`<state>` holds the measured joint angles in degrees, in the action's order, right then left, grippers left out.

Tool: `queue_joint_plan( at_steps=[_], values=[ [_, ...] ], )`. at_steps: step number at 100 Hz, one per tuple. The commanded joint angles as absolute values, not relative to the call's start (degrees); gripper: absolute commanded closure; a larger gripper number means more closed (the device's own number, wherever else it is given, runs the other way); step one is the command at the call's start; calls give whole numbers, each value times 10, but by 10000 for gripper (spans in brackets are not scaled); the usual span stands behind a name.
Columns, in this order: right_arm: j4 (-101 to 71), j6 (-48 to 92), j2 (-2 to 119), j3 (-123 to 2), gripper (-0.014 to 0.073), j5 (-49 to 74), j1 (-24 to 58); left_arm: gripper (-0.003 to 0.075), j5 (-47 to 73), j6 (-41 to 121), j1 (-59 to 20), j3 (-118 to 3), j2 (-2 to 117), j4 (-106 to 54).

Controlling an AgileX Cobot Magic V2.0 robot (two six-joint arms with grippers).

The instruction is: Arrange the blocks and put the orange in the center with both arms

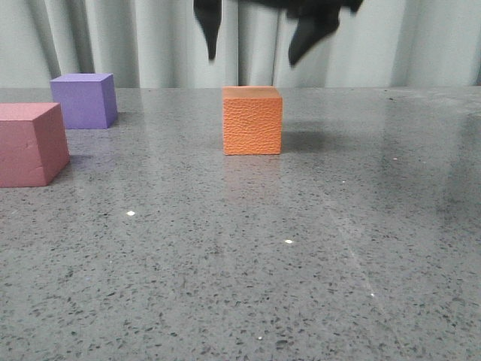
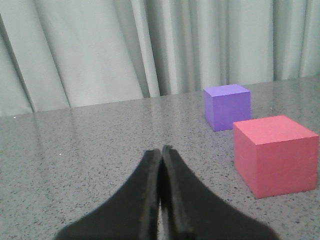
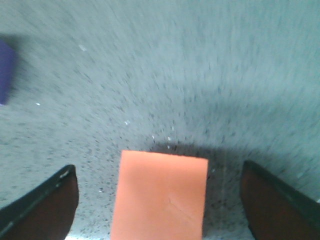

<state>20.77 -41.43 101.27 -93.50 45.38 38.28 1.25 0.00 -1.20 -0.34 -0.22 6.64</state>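
The orange cube (image 1: 252, 120) stands alone on the table's middle. My right gripper (image 1: 259, 41) hangs open directly above it without touching it. In the right wrist view its fingers (image 3: 45, 205) straddle the orange cube (image 3: 160, 197) with wide gaps on both sides, the gripper (image 3: 157, 167) being well clear above it. The purple cube (image 1: 84, 100) sits far left at the back, and the pinkish-red cube (image 1: 30, 143) stands nearer, at the left edge. My left gripper (image 2: 161, 150) is shut and empty, low over the table, apart from the pinkish-red cube (image 2: 275, 155) and the purple cube (image 2: 227, 106).
A grey speckled tabletop (image 1: 301, 248) spreads across the front view, with pale curtains (image 1: 113, 37) behind its far edge. A corner of the purple cube (image 3: 5, 70) shows at the edge of the right wrist view.
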Motion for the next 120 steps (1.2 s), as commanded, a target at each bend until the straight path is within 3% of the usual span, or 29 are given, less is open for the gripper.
queue_joint_plan(
  at_steps=[1, 31, 63, 84, 96, 103, 116, 120],
  values=[
    [229, -364, 941, -957, -52, 424, 383, 739, -37, -6, -12, 29, -21, 66],
    [229, -273, 801, -906, -52, 425, 330, 739, -37, -6, -12, 29, -21, 66],
    [230, -266, 606, -672, -52, 401, 217, 739, -37, -6, -12, 29, -21, 66],
    [230, -266, 474, -525, -36, 395, 191, 739, -37, -6, -12, 29, -21, 66],
    [230, -266, 412, -466, 104, 406, 191, 739, -37, -6, -12, 29, -21, 66],
    [230, -266, 379, -443, 263, 419, 191, 739, -37, -6, -12, 29, -21, 66],
    [230, -266, 333, -423, 636, 455, 191, 739, -37, -6, -12, 29, -21, 66],
    [230, -266, 321, -421, 660, 463, 191, 739, -37, -6, -12, 29, -21, 66]
  ],
)
